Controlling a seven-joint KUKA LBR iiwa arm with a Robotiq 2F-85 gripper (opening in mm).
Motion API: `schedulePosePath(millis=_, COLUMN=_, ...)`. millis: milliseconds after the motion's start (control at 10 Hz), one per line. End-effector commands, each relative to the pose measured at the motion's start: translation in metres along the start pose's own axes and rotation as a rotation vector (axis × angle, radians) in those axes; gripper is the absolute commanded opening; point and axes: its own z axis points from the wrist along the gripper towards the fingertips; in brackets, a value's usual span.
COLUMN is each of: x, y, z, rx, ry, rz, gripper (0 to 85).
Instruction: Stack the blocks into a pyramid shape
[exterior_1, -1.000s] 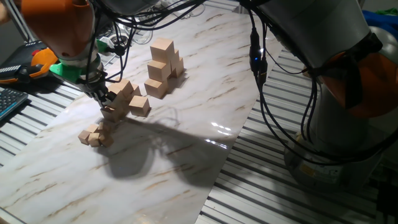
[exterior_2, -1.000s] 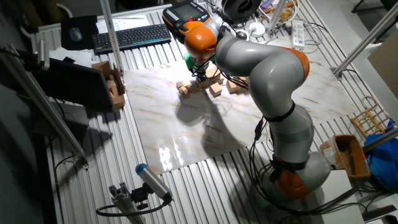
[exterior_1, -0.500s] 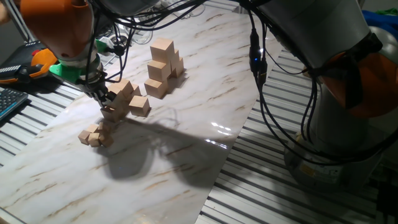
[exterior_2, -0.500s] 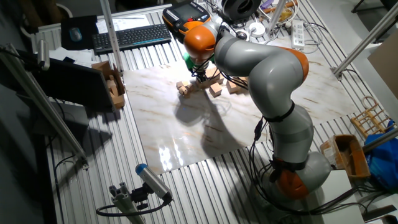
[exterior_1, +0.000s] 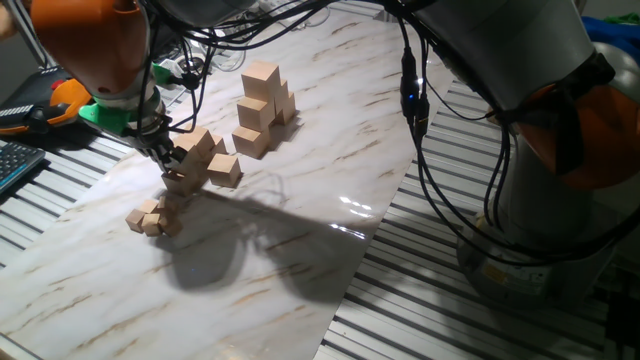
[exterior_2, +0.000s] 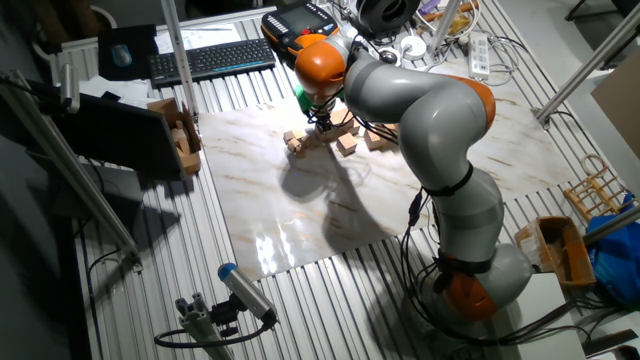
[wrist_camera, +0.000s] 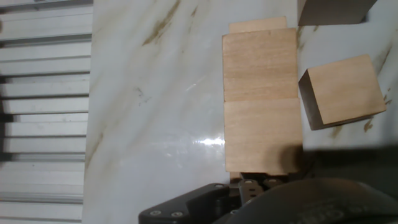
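Hand view showed two pale-tan wooden cubes (wrist_camera: 261, 99) lined up edge to edge on the white marble-patterned board (wrist_camera: 155, 124), their combined long axis running straight away from the gripper (wrist_camera: 249, 186), with a third, skewed pale cube (wrist_camera: 342, 90) just beside them. Compared with the pictures from a second before, nothing visibly shifted: the arm held its place over the loose cluster (exterior_1: 200, 160), so no block was gained for the pyramid. Whether the jaws were closed or apart could not be told. The partial stack of tan cubes (exterior_1: 262, 105) stood near, apart from the small wooden cubes (exterior_1: 150, 217).
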Motion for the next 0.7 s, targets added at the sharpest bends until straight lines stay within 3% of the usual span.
schedulePosePath(millis=0, x=0.0001, y=0.0000, z=-0.0001, rx=0.001, ry=0.000, rz=-0.001, gripper=0.0)
schedulePosePath(millis=600, x=-0.0004, y=-0.0004, z=-0.0002, rx=0.003, ry=-0.003, rz=-0.014, gripper=0.0)
